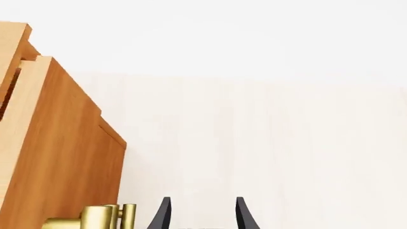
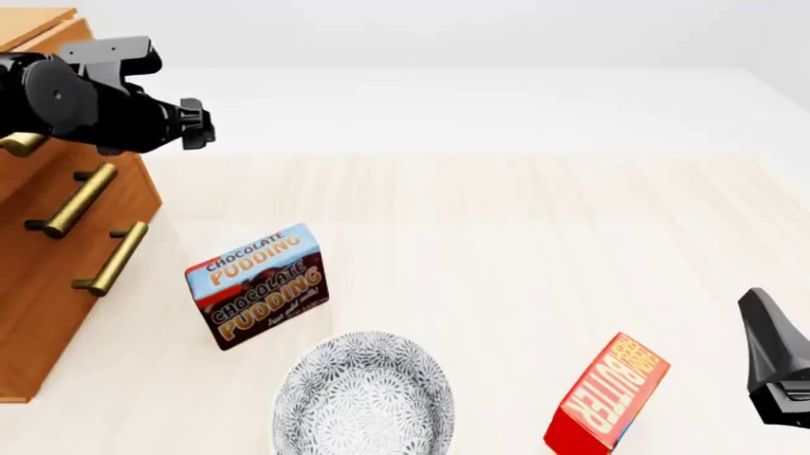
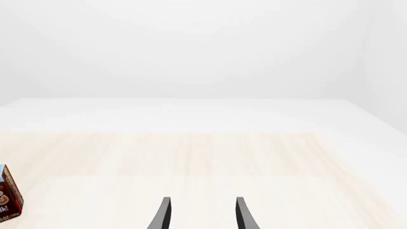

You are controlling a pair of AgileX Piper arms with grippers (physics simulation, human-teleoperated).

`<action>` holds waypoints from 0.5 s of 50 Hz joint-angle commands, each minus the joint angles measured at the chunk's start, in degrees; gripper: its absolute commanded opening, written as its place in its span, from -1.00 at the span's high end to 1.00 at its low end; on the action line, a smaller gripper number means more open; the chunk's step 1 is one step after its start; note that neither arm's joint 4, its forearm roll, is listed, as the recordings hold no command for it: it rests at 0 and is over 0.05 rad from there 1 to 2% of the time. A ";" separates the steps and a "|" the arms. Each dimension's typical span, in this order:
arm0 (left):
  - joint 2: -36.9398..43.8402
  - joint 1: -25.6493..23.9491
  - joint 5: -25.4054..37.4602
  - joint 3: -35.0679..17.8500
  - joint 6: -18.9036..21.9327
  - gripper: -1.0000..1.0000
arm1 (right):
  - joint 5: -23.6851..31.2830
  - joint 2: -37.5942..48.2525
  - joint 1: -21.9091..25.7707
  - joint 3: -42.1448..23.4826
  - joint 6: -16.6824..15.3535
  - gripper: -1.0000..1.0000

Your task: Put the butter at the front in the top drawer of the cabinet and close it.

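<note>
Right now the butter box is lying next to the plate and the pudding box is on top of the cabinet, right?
Not quite. In the front view the Chocolate Pudding box stands on the table beside the cabinet, not on top. The butter box is next to the plate.

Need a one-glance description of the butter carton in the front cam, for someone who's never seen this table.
Start at the wooden cabinet on the table's left, then go right along the near edge past the patterned grey bowl. The butter is the next thing right of the bowl, a small red carton lying tilted. Unlike the brown-and-blue Chocolate Pudding box beyond the bowl, it reads "BUTTER" in orange-yellow letters on a red face.
</note>
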 commanded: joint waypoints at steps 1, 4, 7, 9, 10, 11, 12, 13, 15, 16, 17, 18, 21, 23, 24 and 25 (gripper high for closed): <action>-2.03 2.53 0.49 0.83 0.11 -1.00 | -0.08 0.00 0.02 0.07 0.05 -1.00; -2.23 2.87 0.55 0.96 0.06 -1.00 | -0.08 0.00 0.00 0.08 0.06 -1.00; -2.50 3.47 0.51 1.48 -0.14 -1.00 | -0.07 0.00 0.00 0.08 0.07 -1.00; -2.52 3.44 0.46 1.61 -0.29 -1.00 | -0.07 0.01 0.00 0.07 0.05 -1.00; -2.38 3.58 0.49 1.65 -0.22 -1.00 | -0.07 0.00 0.00 0.08 0.06 -1.00; -2.64 4.09 0.47 1.86 -0.19 -1.00 | -0.07 0.01 0.00 0.08 0.06 -1.00; -2.64 4.09 0.47 1.86 -0.19 -1.00 | -0.08 0.00 0.01 0.08 0.06 -1.00; -2.80 4.57 0.64 2.00 -0.08 -1.00 | -0.07 0.01 0.01 0.07 0.05 -1.00; -3.01 4.68 0.59 2.12 -0.05 -1.00 | -0.08 0.00 0.01 0.07 0.05 -1.00; -3.04 4.56 0.62 2.12 -0.29 -1.00 | -0.07 0.00 0.00 0.07 0.04 -1.00; -3.19 5.15 0.89 2.08 0.04 -1.00 | -0.07 0.00 0.01 0.08 0.06 -1.00; -3.19 5.15 0.89 2.08 0.05 -1.00 | -0.07 0.00 0.01 0.08 0.06 -1.00; -3.61 5.46 1.09 2.21 0.00 -1.00 | -0.07 0.00 0.00 0.07 0.05 -1.00; -3.73 5.49 1.13 2.31 -0.06 -1.00 | -0.08 0.00 -0.01 0.08 0.07 -1.00; -4.34 6.30 1.32 2.45 0.19 -1.00 | -0.07 0.00 0.01 0.08 0.06 -1.00; -4.45 6.12 1.42 2.51 0.13 -1.00 | -0.07 0.00 0.00 0.07 0.03 -1.00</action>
